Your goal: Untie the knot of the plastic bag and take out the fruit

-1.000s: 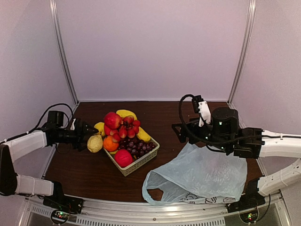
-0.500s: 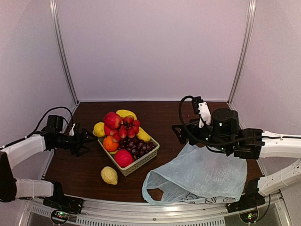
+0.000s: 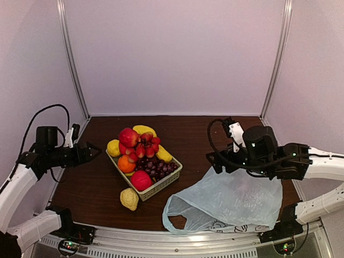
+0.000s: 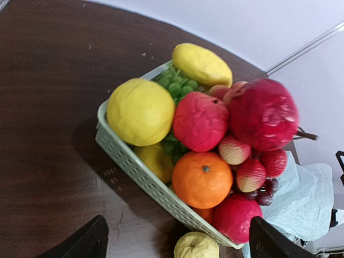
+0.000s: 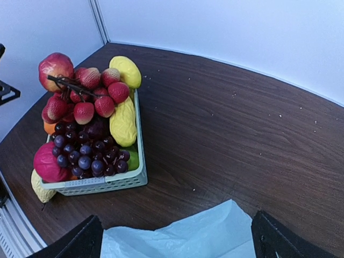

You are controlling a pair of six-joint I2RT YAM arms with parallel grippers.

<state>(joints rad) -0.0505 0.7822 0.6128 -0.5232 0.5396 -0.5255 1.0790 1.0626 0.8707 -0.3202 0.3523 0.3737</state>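
The plastic bag [image 3: 226, 201] lies slack and flat at the near right of the table [image 3: 199, 134]. No knot shows, so it appears undone, and as far as the translucent film tells, nothing remains inside. The fruit [image 3: 141, 148] is heaped in the basket [image 3: 161, 185]. A lumpy lemon [image 3: 129, 198] lies just beside its near corner, likely for want of room. The left gripper [image 3: 92, 152], clear of the basket, and the right gripper [image 3: 212, 163], over the bag's far edge, both gape wide and hold nothing.
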